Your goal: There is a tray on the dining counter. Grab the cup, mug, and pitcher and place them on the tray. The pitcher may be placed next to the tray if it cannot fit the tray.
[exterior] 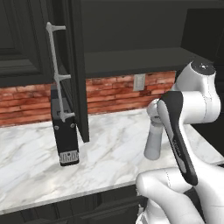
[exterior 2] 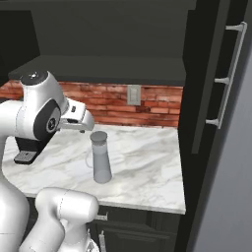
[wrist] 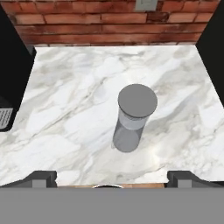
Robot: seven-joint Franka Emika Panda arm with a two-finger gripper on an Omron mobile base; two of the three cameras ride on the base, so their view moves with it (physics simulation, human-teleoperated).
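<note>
The tall grey pitcher (wrist: 131, 122) with its darker round lid stands upright on a marble counter (wrist: 65, 109) backed by red brick. It also shows in the base views as the pitcher (exterior: 153, 142) (exterior 2: 102, 165). My gripper (wrist: 111, 178) hangs above it and a little toward the counter's front edge, open, with nothing between its fingertips (wrist: 43, 177). The hand (exterior 2: 78, 119) sits just left of the lid, apart from it. The tray, the cup, the mug and the dining counter are out of view.
A black coffee machine (exterior: 65, 133) (exterior 2: 27, 147) stands at the counter's left end. Dark cabinet doors with pale bar handles (exterior: 57, 74) (exterior 2: 226, 74) hang open on both sides. A dark shelf (exterior 2: 108, 69) overhangs the counter. An outlet (exterior: 139, 82) sits in the brick.
</note>
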